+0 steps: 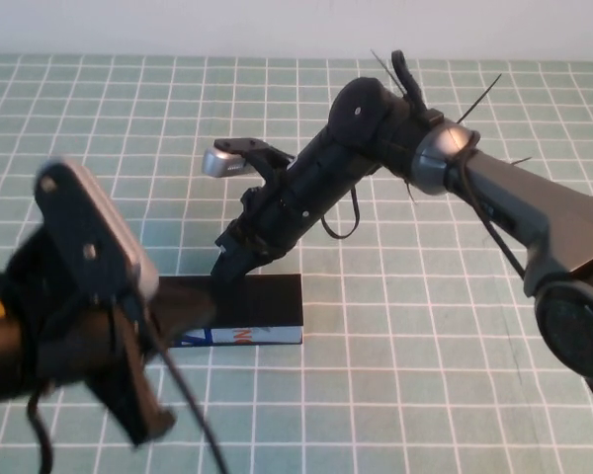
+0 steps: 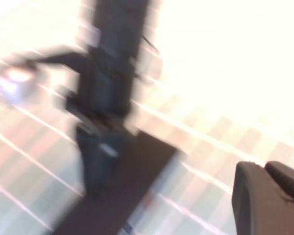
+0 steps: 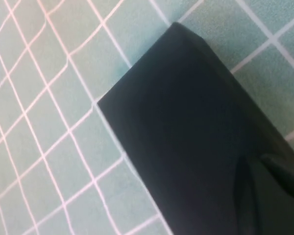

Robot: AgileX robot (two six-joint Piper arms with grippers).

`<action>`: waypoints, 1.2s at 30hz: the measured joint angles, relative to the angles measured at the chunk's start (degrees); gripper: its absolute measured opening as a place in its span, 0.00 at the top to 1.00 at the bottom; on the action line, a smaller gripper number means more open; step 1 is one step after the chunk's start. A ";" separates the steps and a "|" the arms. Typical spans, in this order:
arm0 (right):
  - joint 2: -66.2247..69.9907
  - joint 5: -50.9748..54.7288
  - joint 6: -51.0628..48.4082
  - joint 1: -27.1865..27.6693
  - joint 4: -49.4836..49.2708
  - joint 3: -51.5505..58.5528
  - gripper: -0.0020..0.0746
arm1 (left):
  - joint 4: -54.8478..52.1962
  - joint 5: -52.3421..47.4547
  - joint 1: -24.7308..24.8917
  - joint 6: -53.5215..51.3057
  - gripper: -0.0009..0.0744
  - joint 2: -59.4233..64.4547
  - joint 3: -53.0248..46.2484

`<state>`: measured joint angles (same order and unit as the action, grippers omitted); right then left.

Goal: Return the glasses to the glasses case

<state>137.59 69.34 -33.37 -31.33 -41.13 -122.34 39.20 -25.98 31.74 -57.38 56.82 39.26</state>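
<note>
The case (image 1: 242, 308) lies flat on the surface (image 1: 425, 326) near the centre, lid down, with the printed light front edge facing the robot. The glasses are not visible in any view; whether they are inside the shut case cannot be told. The right gripper (image 1: 227, 265) points down at the lid's rear left area, touching or just above it, with its fingers closed together and holding nothing. The left gripper (image 1: 143, 415) hovers high and near the camera, left of the case; the state of its fingers cannot be told. Risk: downward pressure off the lid's centre may tip or slide the case across the smooth mat, and a lid not fully seated may spring up when the gripper lifts. The two arms are close, so a collision is possible. The case is a rigid, flat rectangular box with matte black faces and sharp corners. The surface is a green mat with a white grid.
</note>
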 joint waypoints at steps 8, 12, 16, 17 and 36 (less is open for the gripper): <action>-12.86 0.48 -0.25 0.06 5.28 -1.44 0.99 | -20.48 -26.74 -1.33 8.59 0.99 -0.82 1.44; -21.73 1.27 1.19 0.06 11.26 -1.79 0.99 | -35.49 -31.38 -5.05 21.88 0.99 -1.99 4.61; -29.20 2.17 9.42 0.06 25.39 -1.66 0.99 | -48.61 -25.50 -10.09 37.99 0.99 -6.92 6.35; -31.00 2.17 10.88 0.19 29.24 -1.31 0.99 | -50.44 -24.11 -11.32 40.15 0.99 -8.46 6.60; -83.81 -36.33 19.93 9.59 36.24 54.05 0.99 | -46.90 -17.92 -18.67 45.69 0.99 -32.41 3.40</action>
<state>53.78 33.01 -13.44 -21.73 -4.89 -68.28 -7.70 -43.90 13.07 -11.68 24.41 42.66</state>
